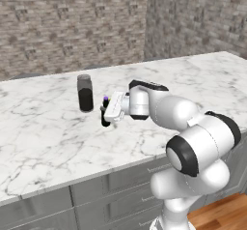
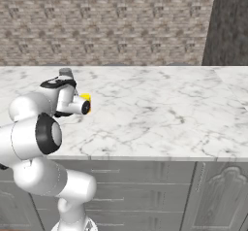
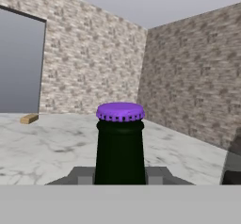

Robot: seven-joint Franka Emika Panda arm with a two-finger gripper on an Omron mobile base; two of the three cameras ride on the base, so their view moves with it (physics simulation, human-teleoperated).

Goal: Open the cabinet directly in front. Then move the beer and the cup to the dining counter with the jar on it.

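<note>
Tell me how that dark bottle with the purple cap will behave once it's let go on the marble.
The beer looks tall and narrow, so a nudge from the claw would probably tip it. It looks like smooth glass, likely slippery and breakable. Once down, it would probably roll across the flat dining counter.

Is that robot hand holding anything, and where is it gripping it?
The gripper holds the beer by its neck, below the purple cap.

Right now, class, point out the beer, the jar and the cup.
beer (image 3: 120, 148): hand view, dark neck below the purple cap.
jar (image 1: 85, 97): left base view, black body.
cup (image 2: 86, 98): right base view, yellow edge beside the wrist.
</note>
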